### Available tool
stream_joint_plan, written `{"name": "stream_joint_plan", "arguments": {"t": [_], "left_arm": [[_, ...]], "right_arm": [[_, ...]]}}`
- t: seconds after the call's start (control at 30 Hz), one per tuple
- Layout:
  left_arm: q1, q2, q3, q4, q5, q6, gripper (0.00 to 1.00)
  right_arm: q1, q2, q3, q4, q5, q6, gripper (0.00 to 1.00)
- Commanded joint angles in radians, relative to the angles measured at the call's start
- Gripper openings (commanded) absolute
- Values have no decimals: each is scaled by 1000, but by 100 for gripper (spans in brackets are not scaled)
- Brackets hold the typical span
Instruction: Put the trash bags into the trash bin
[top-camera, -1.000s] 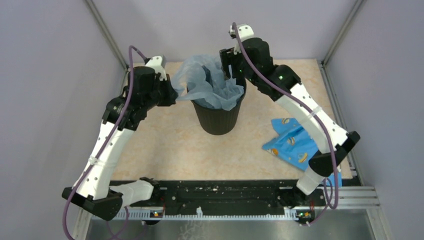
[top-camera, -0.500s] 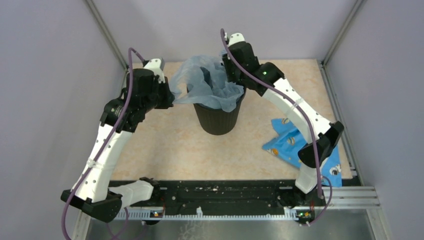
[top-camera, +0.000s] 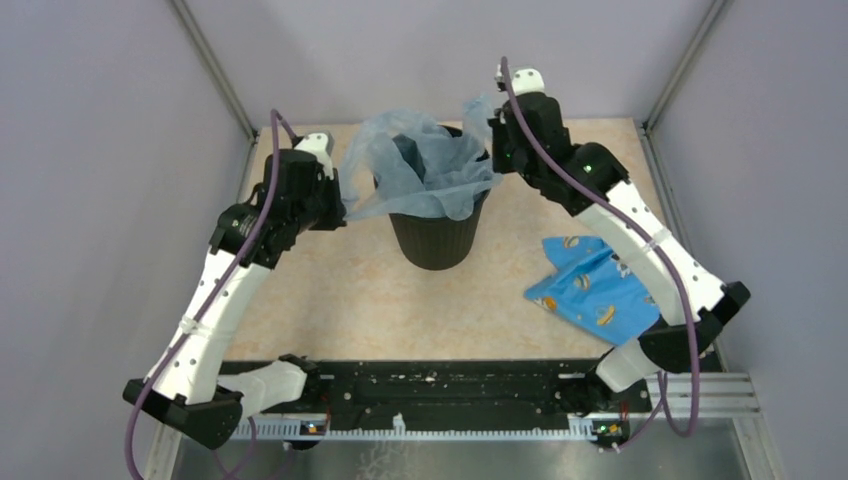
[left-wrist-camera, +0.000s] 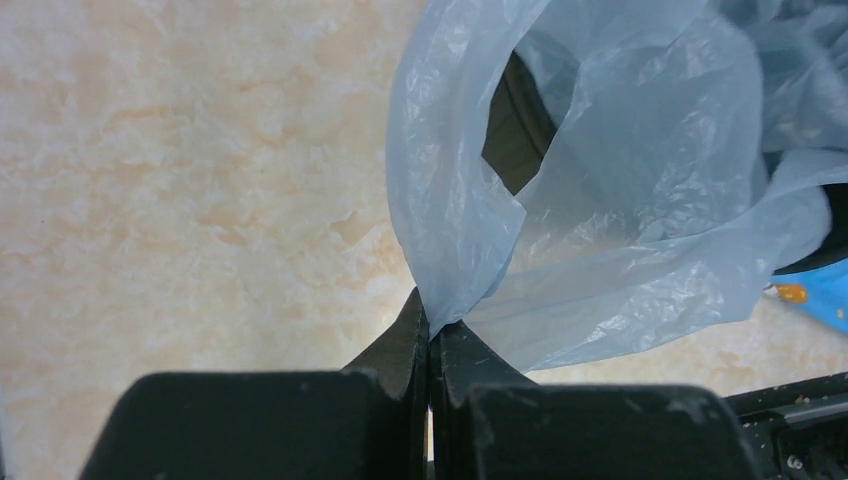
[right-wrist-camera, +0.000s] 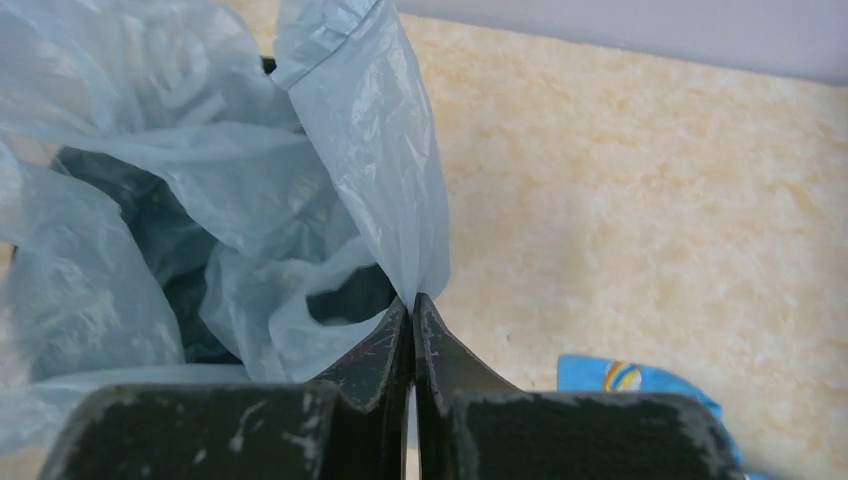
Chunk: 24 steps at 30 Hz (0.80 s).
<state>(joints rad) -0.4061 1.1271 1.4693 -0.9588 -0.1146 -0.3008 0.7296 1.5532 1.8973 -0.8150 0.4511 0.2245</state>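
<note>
Where the thin, crinkly, translucent pale grey-blue plastic trash bag (top-camera: 425, 170) is draped over the mouth of the round black plastic trash bin (top-camera: 437, 238), its film is bunched in loose folds, partly sunk inside and partly billowing above and outside the rim. The bin's ribbed sides are tapered toward the base, and it is stood upright on the beige marbled tabletop (top-camera: 330, 290). The left gripper (left-wrist-camera: 430, 335) is pressed fully together, and a gathered edge of the film is pinched at its very tips. From there the sheet is fanned up and away from the fingers toward the bin, whose dark rim is glimpsed through a gap in the plastic. The right gripper (right-wrist-camera: 411, 310) is likewise closed tight, with a narrow hanging flap of the bag caught between its tips, and the bin's dark interior lies just beyond and to the left of those fingers. Both arms are bent at the elbow and reached inward from opposite sides, so that the bin is flanked by the two sets of fingers. Bare tabletop is left on the outer side of each gripper and in front of the bin. A crumpled bright blue cloth with small printed figures (top-camera: 592, 292) is laid well apart from the right fingers, beneath that arm's forearm.
</note>
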Motion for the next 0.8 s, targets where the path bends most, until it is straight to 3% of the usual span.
{"name": "stream_joint_plan", "arguments": {"t": [0.0, 0.27, 0.5, 0.77], "left_arm": [[4, -20, -67, 2, 12, -9, 0], [8, -9, -219, 62, 18, -67, 0], [17, 16, -330, 147, 71, -94, 0], [19, 11, -338, 181, 101, -90, 0]], "right_arm": [[-39, -125, -137, 19, -8, 64, 0], [-147, -229, -398, 145, -168, 130, 0], [-182, -213, -476, 180, -170, 143, 0], [-182, -234, -474, 164, -149, 141, 0]]}}
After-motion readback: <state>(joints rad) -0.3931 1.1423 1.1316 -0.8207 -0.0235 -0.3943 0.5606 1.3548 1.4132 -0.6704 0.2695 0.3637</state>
